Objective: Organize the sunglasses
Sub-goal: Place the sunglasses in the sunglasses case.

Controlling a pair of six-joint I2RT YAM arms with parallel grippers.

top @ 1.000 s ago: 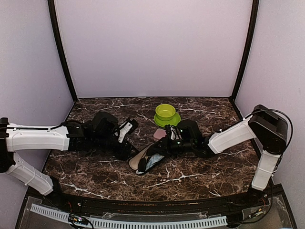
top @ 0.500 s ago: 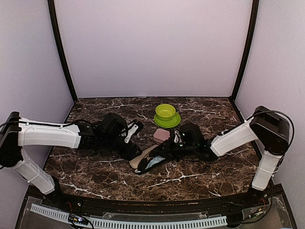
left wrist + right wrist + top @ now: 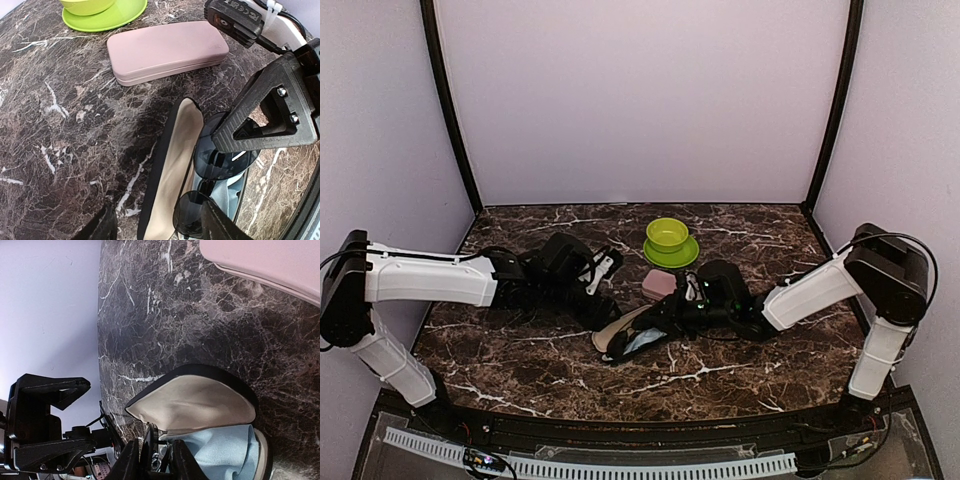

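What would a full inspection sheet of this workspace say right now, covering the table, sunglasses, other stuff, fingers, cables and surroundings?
Surface: dark marble table with white veins.
Job's things: dark sunglasses over the open black case, which has a blue cloth inside; only one pair seen.
Clutter: closed pink case beside the black one; green bowl on a green plate behind.
Grippers: right gripper has its fingers shut on the dark sunglasses; left gripper is open, close over the black case, holding nothing.
Cables: black cable loops over the right arm's shoulder; no snag seen.
Surroundings: lilac walls, black corner posts.
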